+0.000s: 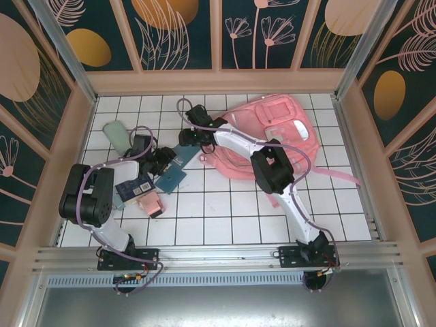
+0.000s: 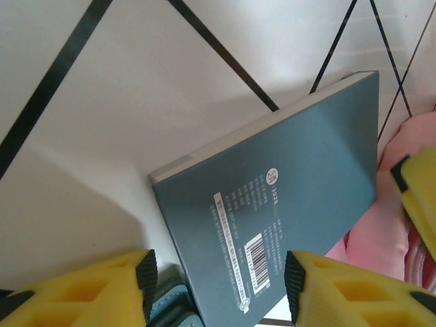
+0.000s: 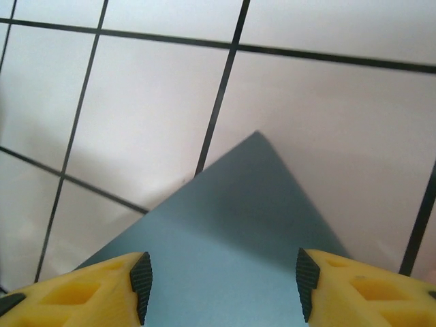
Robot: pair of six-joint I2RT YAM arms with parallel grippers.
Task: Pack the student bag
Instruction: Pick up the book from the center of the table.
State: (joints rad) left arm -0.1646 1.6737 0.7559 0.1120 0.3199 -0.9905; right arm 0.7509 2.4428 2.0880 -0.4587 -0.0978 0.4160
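student bag (image 1: 276, 133): pink, lying flat on the far right of the tiled table (image 1: 225, 211), with straps trailing toward the near right.
left gripper (image 2: 221, 272): yellow fingers stand apart with the near end of the teal book (image 2: 286, 184) between them. cannot tell whether they pinch it.
right gripper (image 3: 223, 272): its arm reaches across to the far middle, just left of the bag. its fingers stand apart over a corner of a teal cover (image 3: 252, 225). cannot tell whether it is gripped.
teal book: barcode side up, in the middle of the table, with pink fabric just beside its right edge.
left side: pale green case (image 1: 117, 135) far left; dark blue pack (image 1: 135, 187) and small pink box (image 1: 148, 203) nearer, close together.
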